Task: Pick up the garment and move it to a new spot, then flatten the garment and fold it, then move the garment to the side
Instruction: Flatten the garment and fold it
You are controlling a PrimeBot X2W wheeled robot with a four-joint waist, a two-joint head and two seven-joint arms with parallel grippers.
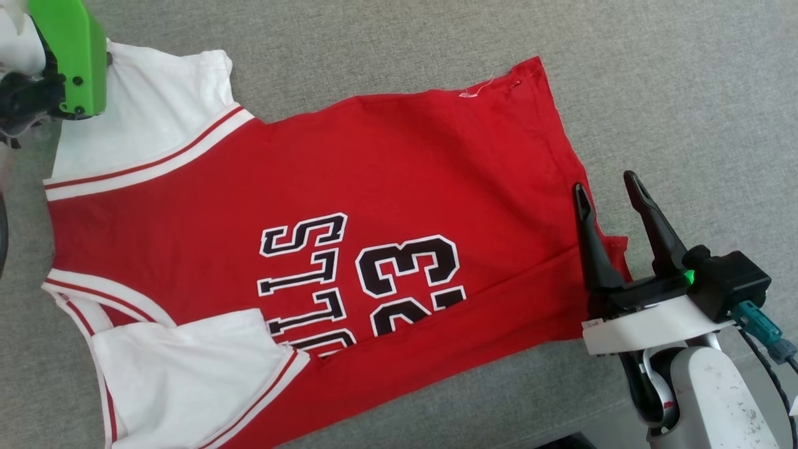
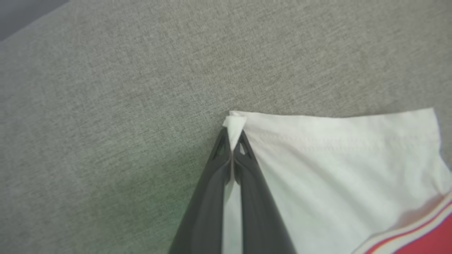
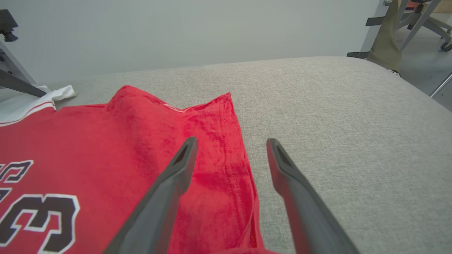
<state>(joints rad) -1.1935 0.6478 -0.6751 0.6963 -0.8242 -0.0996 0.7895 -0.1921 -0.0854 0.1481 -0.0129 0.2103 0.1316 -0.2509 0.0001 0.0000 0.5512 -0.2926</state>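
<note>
- Head view: a grey woven surface, textured like upholstery cloth, carries the garment, a thin red jersey spread nearly flat across the middle, front up.
- The garment's long axis runs side to side before the robot. The sleeves lie towards the robot's left and the hem towards its right, so each arm has one end nearer.
- The soft fabric lies smooth across the chest. The near side appears folded in along a long crease, covering part of the black, white-edged print.
- The far sleeve is white with red-and-white striped trim. The near sleeve, also white, lies partly over the red body.
- The right gripper, with two long dark tapered fingers, stands open astride the hem edge, partway along it. In the right wrist view one finger is over red cloth and the other over bare surface, with the stitched edge between them. Whether either finger touches cannot be told.
- Left wrist view: the left gripper is closed on the sleeve corner, and a small white tip pokes past its fingertips.
- With the left end pinched and the right end unheld, the coming move likely turns on the right gripper closing on the hem edge between its fingers.
</note>
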